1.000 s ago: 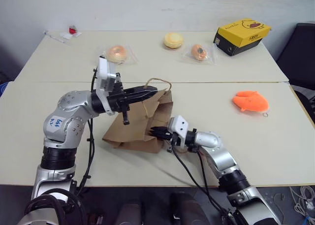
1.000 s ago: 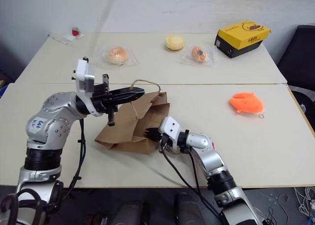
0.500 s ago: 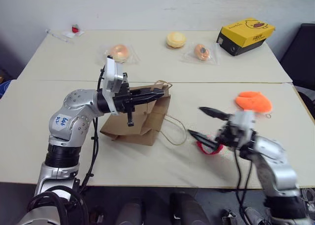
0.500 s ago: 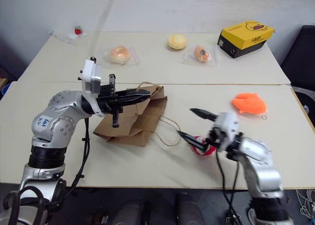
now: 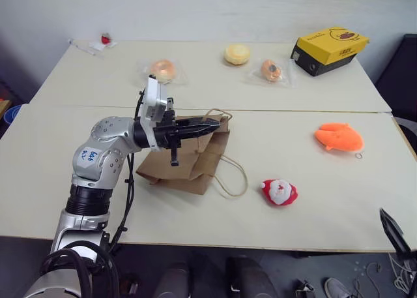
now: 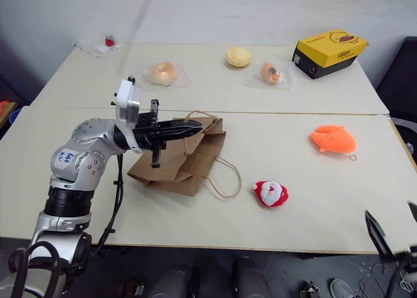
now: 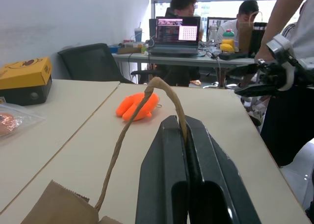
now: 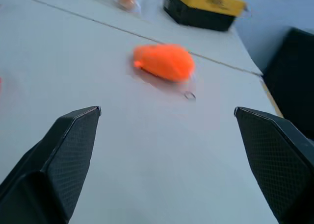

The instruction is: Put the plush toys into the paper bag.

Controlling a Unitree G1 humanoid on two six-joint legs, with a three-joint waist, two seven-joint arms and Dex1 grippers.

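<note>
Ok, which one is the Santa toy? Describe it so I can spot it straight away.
Start at the brown paper bag lying on the near table. Follow its loose cord handle toward the robot's right: the Santa toy lies just past it. It is small, red and white, unlike the larger orange plush farther back.

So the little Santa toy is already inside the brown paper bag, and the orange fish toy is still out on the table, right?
Not quite. The Santa toy is not in the paper bag; in the left eye view it lies on the table beside the bag, clear of its loop handle. The orange fish toy is indeed still out on the table.
</note>
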